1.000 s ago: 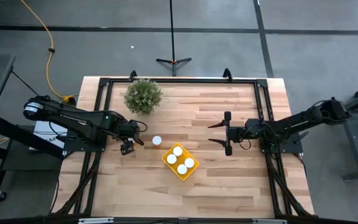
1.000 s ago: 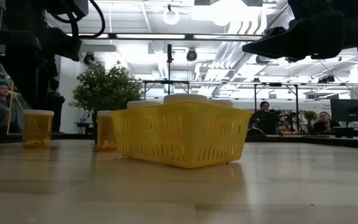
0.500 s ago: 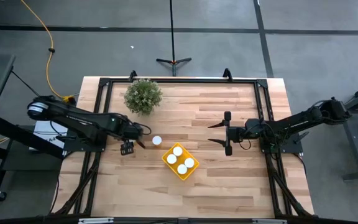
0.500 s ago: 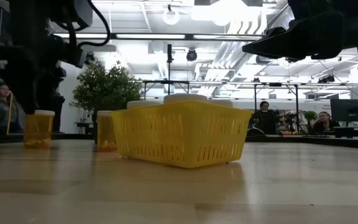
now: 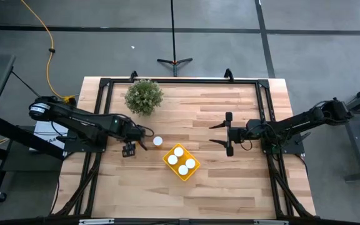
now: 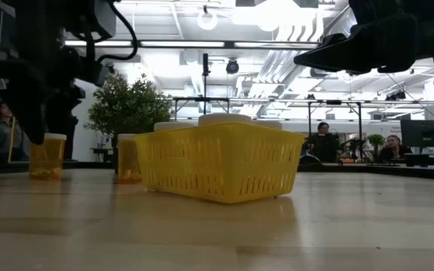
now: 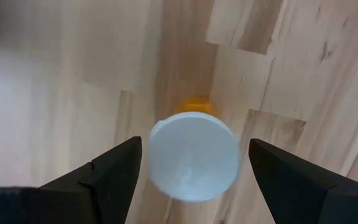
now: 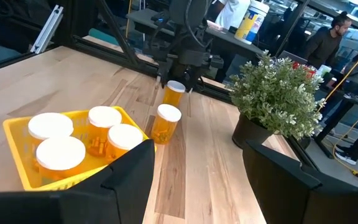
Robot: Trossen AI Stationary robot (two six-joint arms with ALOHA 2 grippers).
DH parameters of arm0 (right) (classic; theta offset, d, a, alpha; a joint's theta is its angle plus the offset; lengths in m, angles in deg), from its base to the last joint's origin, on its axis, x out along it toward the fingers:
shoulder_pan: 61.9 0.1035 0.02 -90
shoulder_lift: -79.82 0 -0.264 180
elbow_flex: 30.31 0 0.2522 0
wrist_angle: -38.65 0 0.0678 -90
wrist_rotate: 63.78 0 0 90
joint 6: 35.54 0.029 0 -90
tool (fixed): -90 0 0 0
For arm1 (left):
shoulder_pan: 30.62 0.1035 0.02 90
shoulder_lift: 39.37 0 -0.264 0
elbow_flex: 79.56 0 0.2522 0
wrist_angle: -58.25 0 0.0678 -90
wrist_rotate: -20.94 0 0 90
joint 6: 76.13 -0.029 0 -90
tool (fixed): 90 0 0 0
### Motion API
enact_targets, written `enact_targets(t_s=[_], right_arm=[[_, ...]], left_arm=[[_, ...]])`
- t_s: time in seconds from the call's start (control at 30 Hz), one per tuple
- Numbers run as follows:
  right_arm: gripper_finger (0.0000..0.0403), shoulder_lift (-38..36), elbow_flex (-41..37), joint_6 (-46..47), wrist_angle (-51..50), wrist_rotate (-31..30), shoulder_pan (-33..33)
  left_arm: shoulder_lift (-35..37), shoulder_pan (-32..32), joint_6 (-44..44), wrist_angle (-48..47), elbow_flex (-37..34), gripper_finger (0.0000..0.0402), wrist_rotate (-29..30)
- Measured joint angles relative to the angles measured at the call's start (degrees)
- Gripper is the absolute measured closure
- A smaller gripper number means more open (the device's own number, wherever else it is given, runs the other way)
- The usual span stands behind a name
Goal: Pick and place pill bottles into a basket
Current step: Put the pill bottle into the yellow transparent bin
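Your counter (image 5: 230, 181) carries everything, so take the yellow basket (image 5: 181, 162) near its middle as your marker. The potted plant (image 5: 144, 96) stands well beyond the basket, toward the far left corner. Inside the basket you've got four pill bottles (image 8: 73, 140) packed together, white caps up; the overhead view shows all of them.

Your left claw (image 5: 130, 147) hangs just left of the basket, pointing down over a capped bottle (image 7: 194, 155) standing on the wood; its jaws are spread wide either side of the cap, clear of it. A second loose bottle (image 5: 157, 141) stands between that claw and the basket, just off the basket's upper-left corner.

Your right claw (image 5: 227, 133) waits off to the basket's right, raised above the counter, jaws partly open and holding nothing, facing the basket.
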Motion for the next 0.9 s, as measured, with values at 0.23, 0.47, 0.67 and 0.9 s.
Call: enact_targets(t_s=[0.23, 0.47, 0.67, 0.9], right_arm=[[0.0167, 0.0, 0.0, -0.1, -0.2, 0.0, 0.0], [0.0167, 0.0, 0.0, -0.1, -0.2, 0.0, 0.0], [0.0167, 0.0, 0.0, 0.0, -0.4, 0.0, 0.0], [0.0167, 0.0, 0.0, -0.1, -0.9, 0.0, 0.0]], left_arm=[[0.0, 0.0, 0.8, 3.3, -2.8, 0.0069, -0.9], [-0.5, 0.0, -1.3, 5.1, -2.8, 0.007, -0.3], [-0.5, 0.0, -1.5, 5.4, -2.8, 0.0112, -0.3], [-0.5, 0.0, -2.0, 5.3, -2.8, 0.0165, -1.6]])
